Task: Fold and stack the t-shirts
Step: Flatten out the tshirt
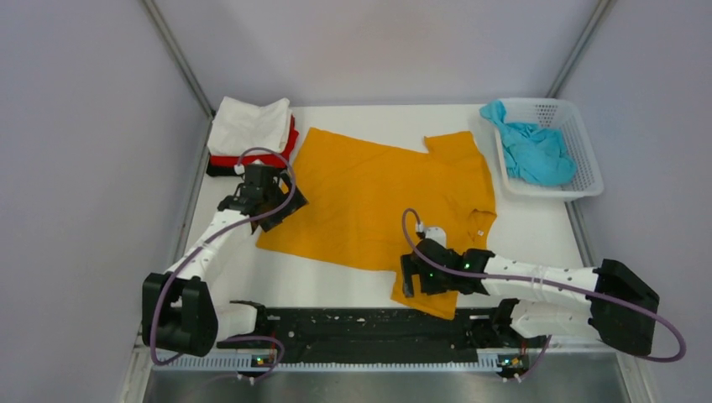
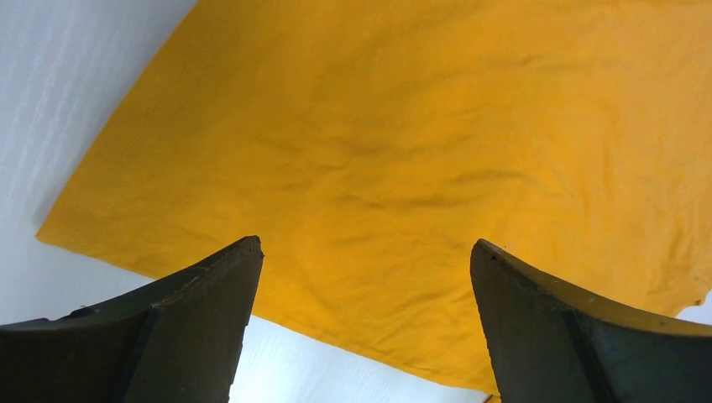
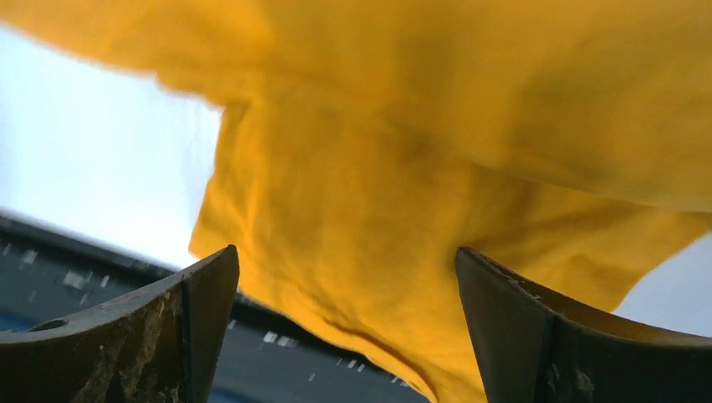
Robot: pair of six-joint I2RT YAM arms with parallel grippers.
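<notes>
The orange-yellow t-shirt (image 1: 386, 197) lies spread flat across the middle of the table. It also fills the left wrist view (image 2: 403, 151) and the right wrist view (image 3: 403, 168). My left gripper (image 1: 284, 211) is open and empty over the shirt's left hem corner. My right gripper (image 1: 410, 281) is open and empty over the near sleeve, which hangs over the table's front edge. A folded stack sits at the back left: a white shirt (image 1: 250, 124) on a red one (image 1: 252, 156) on a black one (image 1: 220, 170). The teal shirt (image 1: 531, 151) lies crumpled in the basket.
The white perforated basket (image 1: 588, 164) stands at the back right. A black rail (image 1: 369, 329) with the arm bases runs along the near edge. Grey walls close in the left, back and right sides.
</notes>
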